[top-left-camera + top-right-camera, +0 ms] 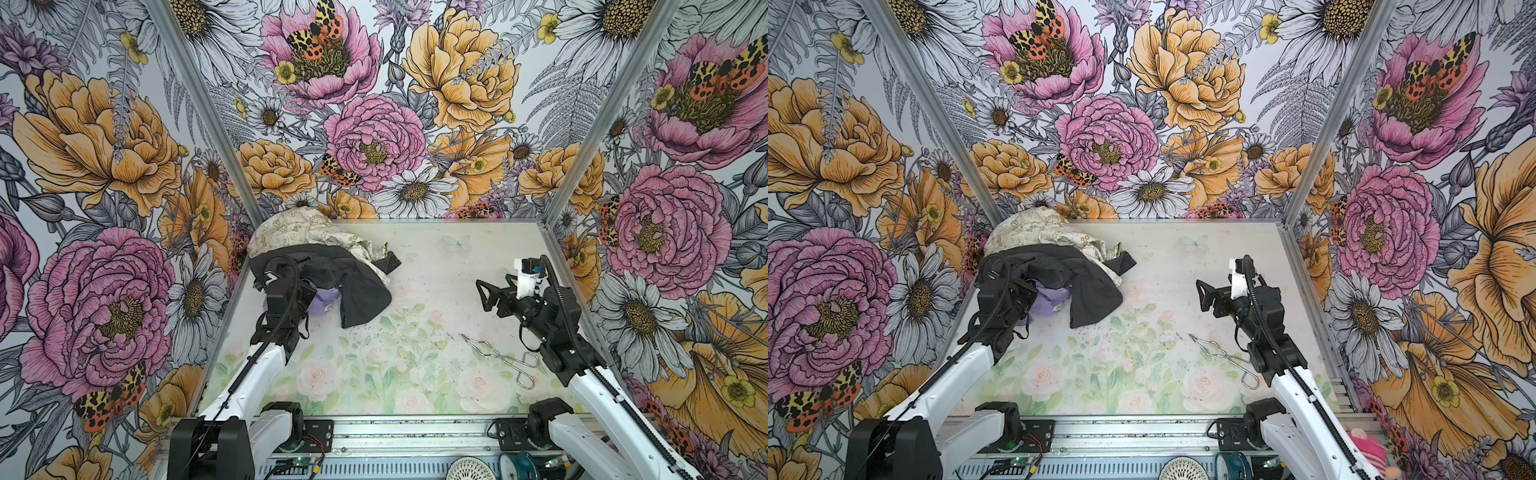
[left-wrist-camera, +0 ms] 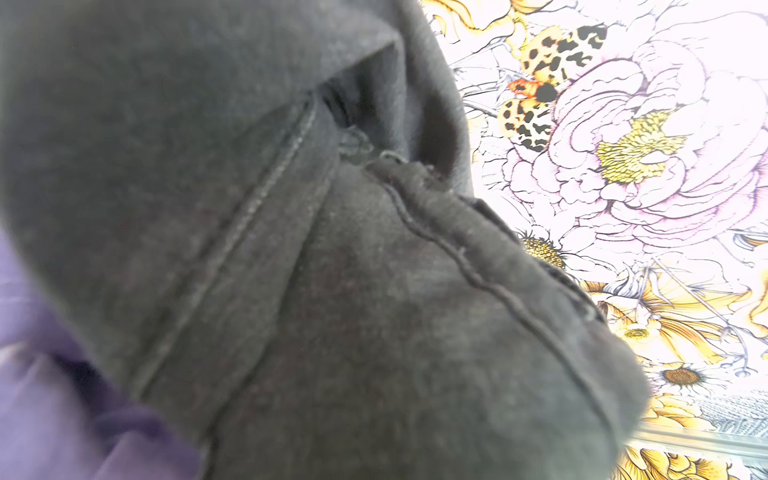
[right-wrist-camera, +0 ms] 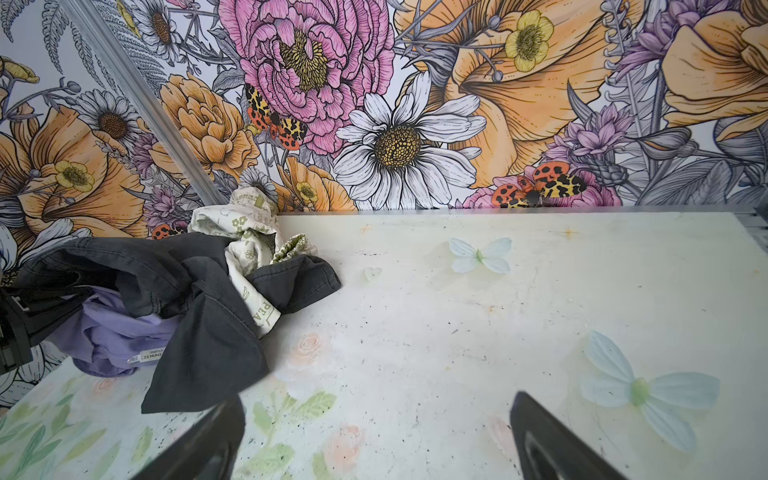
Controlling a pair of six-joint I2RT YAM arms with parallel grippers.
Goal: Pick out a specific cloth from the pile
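1. The desk fills the lower middle of both top views, with a pale flower print.
2. The pile sits left of centre in the frame, in the desk's far left corner.
3. A charcoal garment drapes over the pile's front.
4. A cream patterned cloth lies behind it, against the wall.
5. The right hand, right of centre, hovers over bare desk, spread wide and holding nothing.
6. The left hand is pushed under the charcoal garment, clamped narrow; what it grips cannot be told.
7. The cloth, lavender, bunches under the charcoal garment, just beside the left hand.
8. Metal tongs lie lower right on the desk.
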